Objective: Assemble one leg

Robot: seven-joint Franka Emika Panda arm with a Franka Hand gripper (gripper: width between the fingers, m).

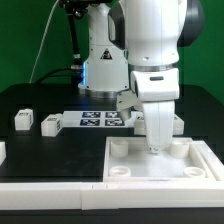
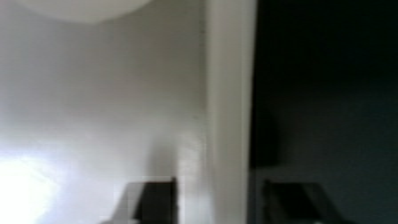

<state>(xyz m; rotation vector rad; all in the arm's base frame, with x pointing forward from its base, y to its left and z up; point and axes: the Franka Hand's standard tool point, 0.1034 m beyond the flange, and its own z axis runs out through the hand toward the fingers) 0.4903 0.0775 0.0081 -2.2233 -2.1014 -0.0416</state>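
The gripper (image 1: 155, 147) points straight down into the back part of the big white tray (image 1: 205, 162), near its far rim. From the exterior view the fingers are small and close together, and how wide they stand is hard to read.

The wrist view fills that in. The gripper (image 2: 222, 200) has its two dark fingers (image 2: 157, 200) standing apart, with an upright wall (image 2: 228, 100) of the tray (image 2: 89, 120) running between them. One finger is over the pale inner floor and the other over the dark side beyond the wall. The picture is too blurred to tell whether the fingers press the wall or only straddle it. A rounded pale shape (image 2: 80, 8) shows at the edge of that picture; what it is I cannot tell.

Only the exterior view shows the rest. The tray lies on the black table (image 1: 40, 95), toward the exterior view's right. Behind it, touching nothing, lies the marker board (image 1: 103, 120). Further to the exterior view's left, one leg (image 1: 50, 124) rests on the table just beside the board's end, and a second leg (image 1: 22, 120) sits near it, a little further out. Both are well apart from the gripper and the tray.
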